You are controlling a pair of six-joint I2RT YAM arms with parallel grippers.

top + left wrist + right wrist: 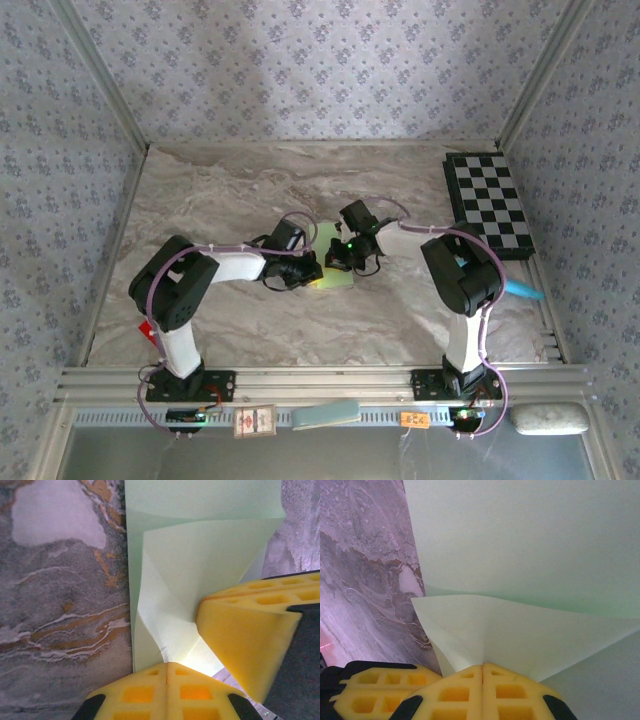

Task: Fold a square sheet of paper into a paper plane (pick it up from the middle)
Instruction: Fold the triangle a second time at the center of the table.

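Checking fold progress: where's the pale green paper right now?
In the top view, the pale green folded paper lies mid-table, pinched by both the left gripper and right gripper, left of the black-and-white checkerboard.

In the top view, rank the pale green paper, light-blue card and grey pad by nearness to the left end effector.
1. pale green paper, mid-table, pinched in the left end effector.
2. light-blue card, on the near rail, between the arm bases.
3. grey pad, near right corner.
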